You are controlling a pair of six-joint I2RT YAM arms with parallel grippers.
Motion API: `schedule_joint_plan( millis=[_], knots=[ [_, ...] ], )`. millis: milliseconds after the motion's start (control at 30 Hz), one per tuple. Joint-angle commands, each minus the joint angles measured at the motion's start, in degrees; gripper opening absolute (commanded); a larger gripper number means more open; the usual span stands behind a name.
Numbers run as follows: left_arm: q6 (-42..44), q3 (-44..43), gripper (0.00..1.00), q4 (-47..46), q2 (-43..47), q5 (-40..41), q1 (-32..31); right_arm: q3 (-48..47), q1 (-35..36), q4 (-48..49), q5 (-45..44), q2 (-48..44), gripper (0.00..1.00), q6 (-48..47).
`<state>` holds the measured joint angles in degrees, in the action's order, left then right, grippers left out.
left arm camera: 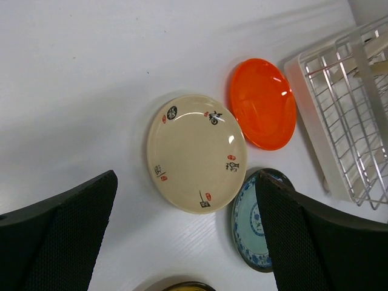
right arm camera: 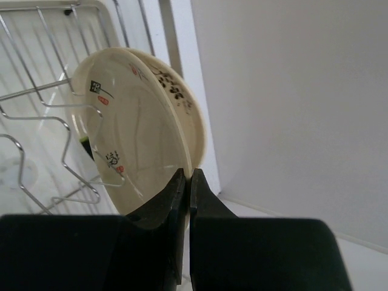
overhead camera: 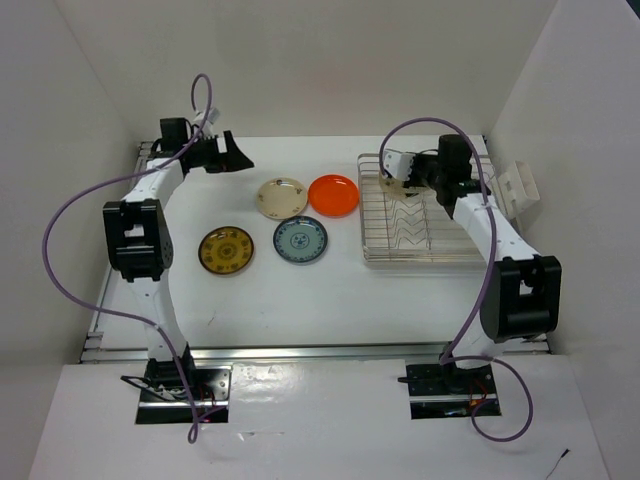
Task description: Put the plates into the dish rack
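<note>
The right gripper (right arm camera: 189, 177) is seen clenched on the lower rim of two cream plates (right arm camera: 136, 130). They are stood on edge, pressed face to back among the zigzag wires at the far left corner of the dish rack (overhead camera: 440, 258). Whether one rim or both are pinched cannot be told. Over on the other side, the left gripper (left arm camera: 188, 242) is held released, fingers spread wide, above the table (overhead camera: 300, 310). Four plates are laid flat to the left of the rack: a third cream plate (left arm camera: 196, 151), the orange plate (left arm camera: 262, 103) just beside it, the blue-grey plate (left arm camera: 248, 227), and the yellow-brown plate (overhead camera: 226, 250) furthest left.
</note>
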<state>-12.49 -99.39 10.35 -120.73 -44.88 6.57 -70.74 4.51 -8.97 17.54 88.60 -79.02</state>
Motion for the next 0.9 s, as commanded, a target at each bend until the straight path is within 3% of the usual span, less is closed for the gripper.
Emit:
schedule_joint_plan(
  millis=[0, 33, 100, 133, 333, 433, 533, 567, 667, 767, 867],
  knots=[
    [2.8, -3.8, 1.0, 3.5, -3.7, 3.0, -3.4, 0.7, -0.4, 2.7, 2.4, 0.9, 0.0, 3.5],
    [2.8, -4.3, 1.0, 4.1, -4.2, 3.0, -3.4, 0.7, -0.4, 2.7, 2.4, 0.9, 0.01, 4.0],
    [2.2, -3.6, 1.0, 3.3, -4.9, 3.0, -3.4, 0.7, -0.4, 2.2, 2.4, 1.5, 0.34, 5.0],
    [1.4, -3.1, 1.0, 2.7, -4.9, 3.0, -3.9, -0.4, -0.4, 1.7, 2.4, 2.1, 0.39, 5.6],
    [0.2, -4.3, 1.0, 4.7, -7.1, 6.7, -3.9, -4.8, -0.4, -0.1, 4.4, 1.9, 0.54, 9.8],
    [0.2, -6.2, 1.0, 6.5, -8.1, 7.3, -5.0, -6.7, -0.4, 2.7, 7.5, -1.2, 0.6, 17.1],
    [0.7, -7.7, 1.0, 8.0, -10.4, 7.8, -6.0, -7.2, -0.4, 9.0, 10.6, -5.5, 0.66, 34.8],
    [0.7, -7.7, 1.0, 8.0, -11.3, 7.8, -6.0, -7.2, -0.4, 10.3, 12.3, -7.4, 0.69, 44.8],
    [0.1, -7.7, 0.97, 8.0, -12.1, 7.3, -6.0, -4.9, -0.4, 13.8, 15.1, -9.7, 0.72, 60.3],
    [-1.1, -7.1, 0.94, 8.6, -13.4, 7.3, -6.0, -1.8, -0.4, 16.1, 16.2, -11.1, 0.75, 71.3],
    [-2.3, -6.6, 0.89, 9.2, -14.5, 7.3, -6.6, -1.2, -0.4, 15.5, 17.6, -11.1, 0.75, 76.5]
  ],
)
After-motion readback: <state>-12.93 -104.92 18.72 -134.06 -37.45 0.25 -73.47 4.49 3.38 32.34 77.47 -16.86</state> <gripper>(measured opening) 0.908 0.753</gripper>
